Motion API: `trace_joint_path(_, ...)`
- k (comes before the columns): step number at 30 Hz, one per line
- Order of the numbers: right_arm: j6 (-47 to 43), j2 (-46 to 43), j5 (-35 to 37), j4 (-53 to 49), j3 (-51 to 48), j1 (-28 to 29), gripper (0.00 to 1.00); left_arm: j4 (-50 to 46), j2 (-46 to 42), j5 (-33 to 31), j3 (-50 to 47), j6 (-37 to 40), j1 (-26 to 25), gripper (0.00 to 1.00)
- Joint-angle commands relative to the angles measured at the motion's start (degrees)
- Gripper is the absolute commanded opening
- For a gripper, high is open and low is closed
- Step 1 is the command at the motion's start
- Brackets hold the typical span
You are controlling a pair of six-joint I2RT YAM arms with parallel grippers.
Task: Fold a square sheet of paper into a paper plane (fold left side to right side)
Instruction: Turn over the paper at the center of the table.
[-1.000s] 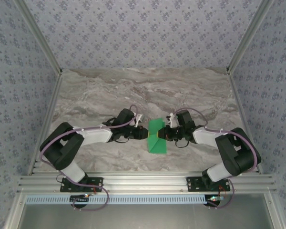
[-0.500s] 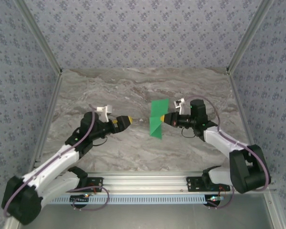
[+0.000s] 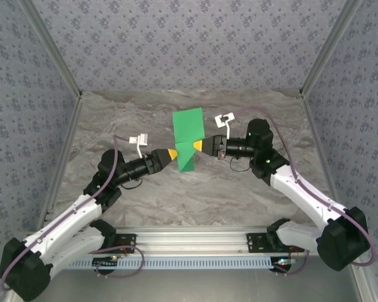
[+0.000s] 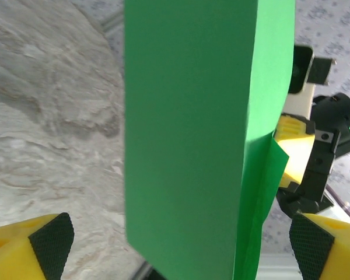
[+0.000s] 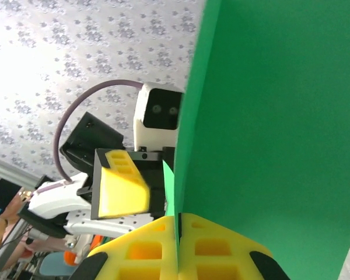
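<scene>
The green sheet of paper, folded and creased, hangs upright in the air above the middle of the table. My right gripper is shut on its right edge; in the right wrist view the yellow fingers pinch the sheet between them. My left gripper is open at the paper's lower left edge. In the left wrist view its yellow fingers stand wide apart, and the sheet fills the space ahead of them, apart from both pads. A loose flap hangs along the sheet's right edge.
The marble table lies below, bounded by patterned walls at the back and sides. An aluminium rail with both arm bases runs along the near edge. The two grippers face each other, close together across the paper.
The right gripper lifted the paper off the table and carried it up and leftward. The left gripper let go, pulled away left, then stayed there, open, while the right gripper brought the sheet to it.
</scene>
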Motion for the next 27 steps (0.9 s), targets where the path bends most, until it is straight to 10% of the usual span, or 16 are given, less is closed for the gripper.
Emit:
trace_joint_path(1, 2.7, -0.45, 0.51, 1.18, 2.67, 2.08, 0.03, 8.26, 0.56, 2.13, 3.74, -0.25, -2.55, 0.96)
trace_joint_path(19, 5.23, -2.09, 2.18, 0.94, 1.39, 3.0, 0.2, 9.05, 1.5, 0.82, 4.52, 1.78, -6.21, 0.09)
trace_joint_path(27, -20.93, -10.5, 28.13, -45.75, 8.75, 0.49, 0.5, -32.75, 2.15, -18.47, 13.85, 20.7, -10.85, 0.0)
